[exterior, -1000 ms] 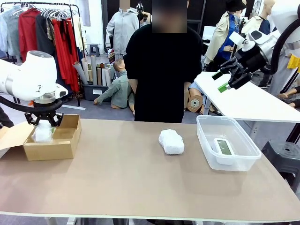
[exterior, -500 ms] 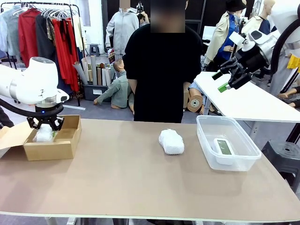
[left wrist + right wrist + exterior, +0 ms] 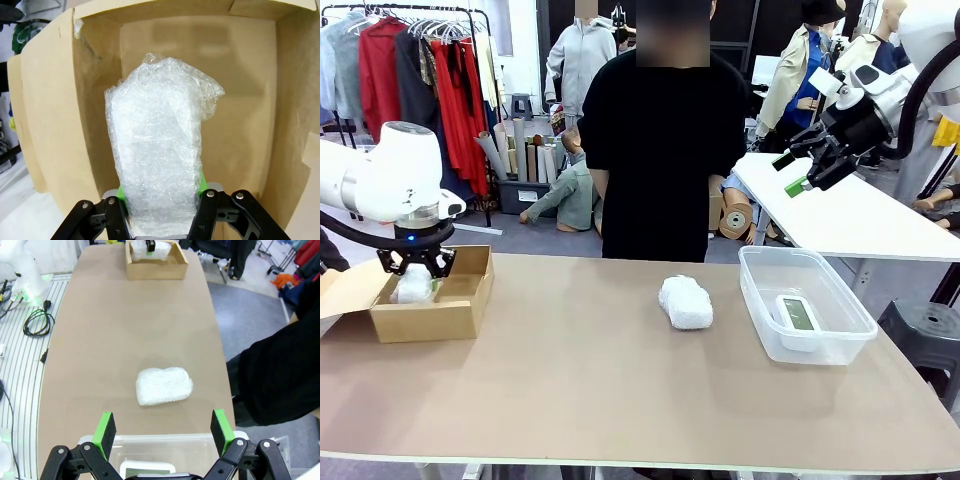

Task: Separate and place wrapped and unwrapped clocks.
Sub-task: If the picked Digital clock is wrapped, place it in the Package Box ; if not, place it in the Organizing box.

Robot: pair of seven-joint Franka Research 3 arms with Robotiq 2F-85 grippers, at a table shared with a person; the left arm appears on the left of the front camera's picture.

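Left gripper (image 3: 160,192) clamps a wrapped clock (image 3: 160,130) inside the cardboard box (image 3: 50,100), left edge of the surface (image 3: 570,390) (right gripper (image 3: 790,173) gapes wide).

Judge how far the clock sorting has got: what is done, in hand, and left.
Done: the bare clock lies in the tub. In hand: the left gripper is shut on one bundle inside the box, not yet released. Left: the second bundle lies mid-table; the right gripper is open, empty.
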